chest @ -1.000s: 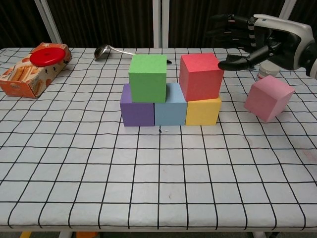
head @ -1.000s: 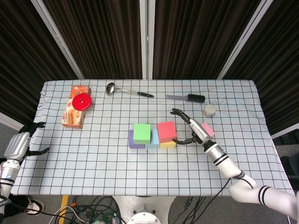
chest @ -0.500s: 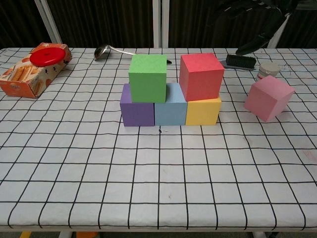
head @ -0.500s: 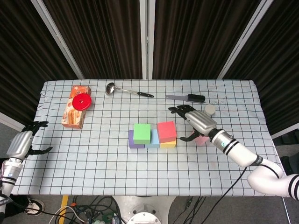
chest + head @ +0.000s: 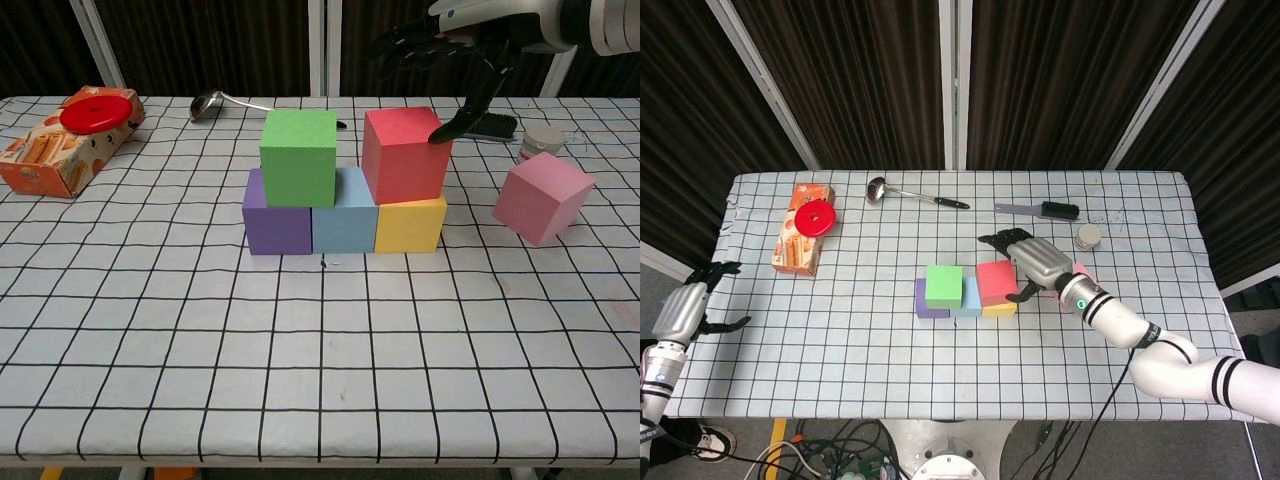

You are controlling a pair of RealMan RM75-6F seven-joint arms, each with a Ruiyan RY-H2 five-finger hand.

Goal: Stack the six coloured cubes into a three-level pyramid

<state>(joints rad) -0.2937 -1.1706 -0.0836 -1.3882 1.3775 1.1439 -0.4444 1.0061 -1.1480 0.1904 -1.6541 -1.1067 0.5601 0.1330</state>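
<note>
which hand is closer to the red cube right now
The right hand: it hovers open above and beside the red cube, a fingertip at the cube's right edge. The left hand is far off at the table's left edge, open.

Right robot hand (image 5: 470,40) hovers spread (fingers apart, nothing held); left robot hand (image 5: 682,310) hovers too, open.

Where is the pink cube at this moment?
In the chest view, the pink cube sits tilted on the table, right of the stack, apart from the yellow cube and before the small jar.
</note>
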